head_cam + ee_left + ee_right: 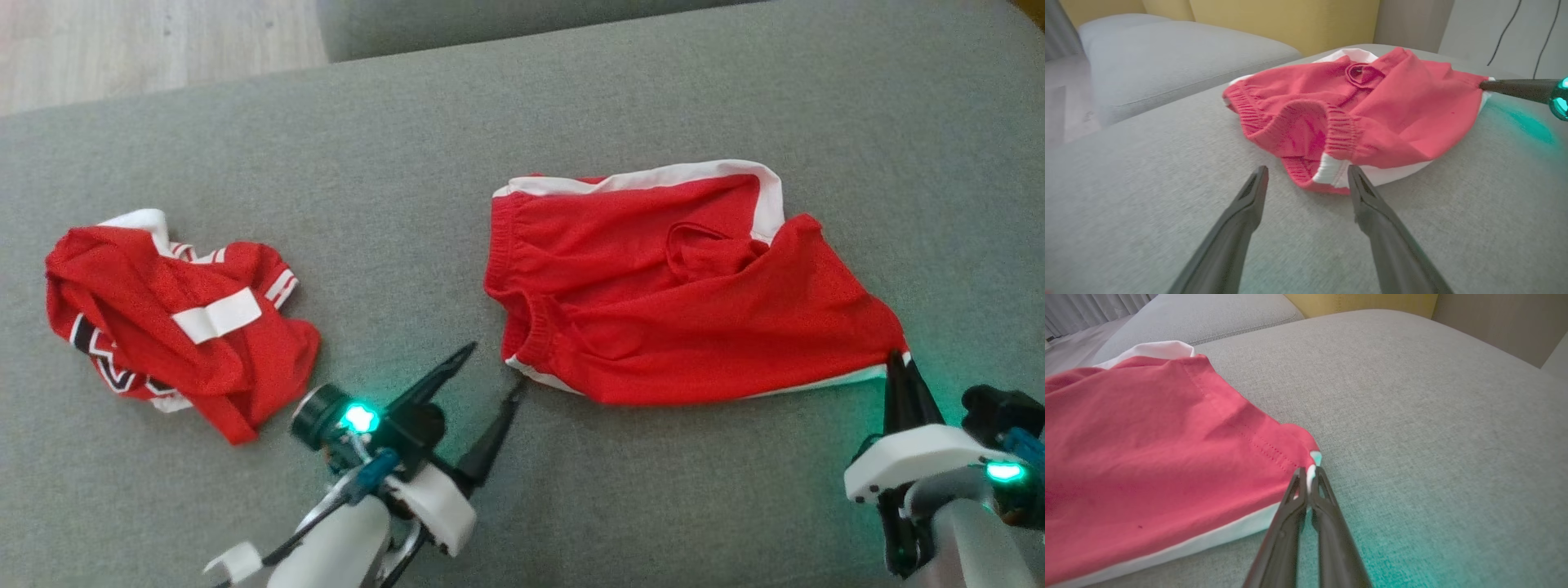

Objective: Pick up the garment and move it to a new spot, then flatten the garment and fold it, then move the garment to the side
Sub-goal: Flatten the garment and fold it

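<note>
While lying mostly spread on the grey woven sofa cushion (pixel 571 98), pinched at one corner and flanked at another: so with the red fabric shorts with white side bands and a gathered elastic waistband (pixel 686 302) (pixel 1372 106) (pixel 1147 457). Placed right of centre in the head view, waistband to the left, leg hems to the right. Rumpled across the middle, with a small raised loop of cloth near the far white band. Clenched on the near right hem corner with the right end effector (pixel 898 361) (pixel 1309 471): dark fingers pressed together, a sliver of white trim caught between the tips in the right wrist view. Released and spread wide, the left end effector (pixel 496 367) (pixel 1307 169), tips low over the cushion at the near waistband corner; one fingertip just beside the white trim there, touching or not cannot tell. Well apart to the left, on the same cushion, a crumpled red mesh jersey with white bands and black-and-white lettering (pixel 180 327). Beyond the cushion, pale wooden floor (pixel 147 41) at the upper left of the head view. Behind the shorts in the left wrist view, a second grey cushion (pixel 1147 61) and a mustard-yellow backrest (pixel 1290 20). Green glow on the cushion beside the right end effector.
</note>
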Controlling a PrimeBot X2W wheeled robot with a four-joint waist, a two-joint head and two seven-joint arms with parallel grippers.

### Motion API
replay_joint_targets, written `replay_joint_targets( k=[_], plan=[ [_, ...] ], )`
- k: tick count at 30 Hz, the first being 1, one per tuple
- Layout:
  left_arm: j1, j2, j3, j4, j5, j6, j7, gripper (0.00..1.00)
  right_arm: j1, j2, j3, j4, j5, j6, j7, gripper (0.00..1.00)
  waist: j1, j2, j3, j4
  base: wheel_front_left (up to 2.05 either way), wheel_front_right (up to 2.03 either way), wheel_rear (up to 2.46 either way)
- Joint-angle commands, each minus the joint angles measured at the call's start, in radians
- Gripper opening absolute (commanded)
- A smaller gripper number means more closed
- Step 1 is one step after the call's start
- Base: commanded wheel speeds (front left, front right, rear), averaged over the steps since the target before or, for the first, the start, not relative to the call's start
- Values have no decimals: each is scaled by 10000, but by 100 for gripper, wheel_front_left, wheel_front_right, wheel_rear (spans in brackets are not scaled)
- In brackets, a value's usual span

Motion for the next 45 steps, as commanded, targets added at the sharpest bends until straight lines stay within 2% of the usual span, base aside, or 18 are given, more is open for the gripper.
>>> replay_joint_targets(
  k=[1,6,20,21,22,23,31,37,41,45],
  plan=[
    [-597,172,-141,-76,-182,-53,-94,100,-317,-62,301,-336,99,67,-12,0,-1,0,121,-74,0,0,0],
    [-1255,322,-964,384,-604,-55,-219,100,-400,-62,377,-328,159,67,-18,0,-1,0,296,-155,0,0,0],
    [-2140,356,-1932,1097,-1457,-57,-538,100,-522,-62,447,-272,248,67,-114,0,-1,0,532,-245,0,0,0],
    [-2174,359,-2001,1103,-1496,-57,-554,91,-527,-62,457,-264,251,67,-118,0,-1,0,539,-240,0,0,0],
    [-2205,367,-2078,1109,-1535,-57,-566,33,-531,-62,465,-256,253,67,-121,0,-1,0,542,-236,0,0,0],
    [-2237,382,-2171,1104,-1568,-57,-578,0,-534,-62,470,-249,252,67,-124,0,-1,0,543,-233,0,0,0],
    [-2264,596,-2442,1036,-1786,-57,-637,0,-585,-62,438,-240,168,67,-190,0,-1,0,336,-173,0,0,0],
    [-2284,941,-2438,693,-1807,-57,-637,0,-811,-62,527,-844,283,67,-137,0,-1,0,-120,-108,0,0,0],
    [-2673,1405,-2542,109,-2142,-57,-227,0,-1209,-62,793,-1807,219,67,262,0,-1,0,-514,-71,0,0,0],
    [-3664,2179,-2927,-655,-2623,-57,571,0,-1889,-62,1080,-2907,359,67,962,0,-1,0,-910,29,0,0,0]
  ],
)
